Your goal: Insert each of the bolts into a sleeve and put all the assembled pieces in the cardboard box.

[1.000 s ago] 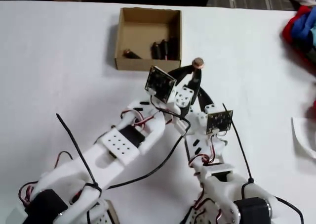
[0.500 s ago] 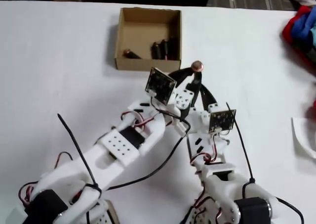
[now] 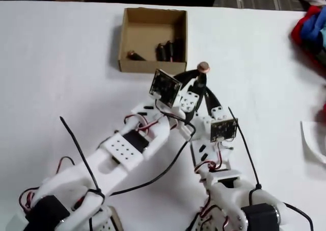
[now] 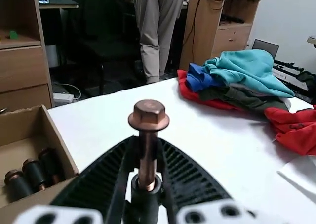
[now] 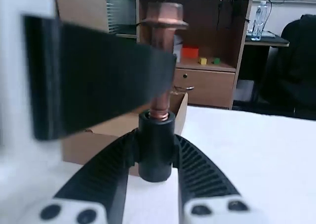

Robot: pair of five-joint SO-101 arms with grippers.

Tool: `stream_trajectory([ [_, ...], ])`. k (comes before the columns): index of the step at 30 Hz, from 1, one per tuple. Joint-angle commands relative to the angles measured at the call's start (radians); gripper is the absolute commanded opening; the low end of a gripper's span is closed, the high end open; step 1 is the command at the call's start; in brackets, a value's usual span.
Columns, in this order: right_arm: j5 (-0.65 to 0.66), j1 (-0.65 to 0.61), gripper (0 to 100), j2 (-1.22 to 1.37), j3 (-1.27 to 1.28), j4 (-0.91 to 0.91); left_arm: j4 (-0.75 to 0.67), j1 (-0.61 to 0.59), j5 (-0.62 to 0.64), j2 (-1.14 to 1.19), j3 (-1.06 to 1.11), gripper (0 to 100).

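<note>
A copper bolt (image 3: 203, 66) with a hex head stands upright just in front of the cardboard box (image 3: 150, 67). My left gripper (image 4: 147, 147) is shut on its shaft. The bolt's (image 4: 148, 130) lower end sits in the mouth of a black sleeve (image 5: 155, 152), with much of the shaft still above it. My right gripper (image 5: 155, 159) is shut on that sleeve from the other side. In the high view both grippers meet under the bolt head, the left gripper (image 3: 196, 77) from the left and the right gripper (image 3: 202, 88) from the front. Several assembled pieces (image 3: 168, 51) lie inside the box.
A heap of red, blue and teal clothes (image 3: 311, 27) lies at the table's right edge, with a white curved object (image 3: 313, 144) nearer the front. Open white tabletop stretches left of the box and right of the grippers. Both arms crowd the front middle.
The bolt head has sunk very slightly. The right arm's wrist has shifted a little toward the front left. Both grips are unchanged.
</note>
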Motion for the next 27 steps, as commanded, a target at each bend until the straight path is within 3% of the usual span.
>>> stream_trajectory([
  [1,0.017,-0.024,2.0,-0.036,-0.005,-0.03,0.048,0.008,0.005,-0.006,-0.013,3],
  [22,0.017,-0.021,2.0,-0.031,-0.005,-0.025,0.138,-0.084,0.005,-0.017,-0.001,3],
  [27,0.017,-0.021,2.0,-0.031,-0.005,-0.025,0.138,-0.075,0.009,-0.018,-0.001,14],
])
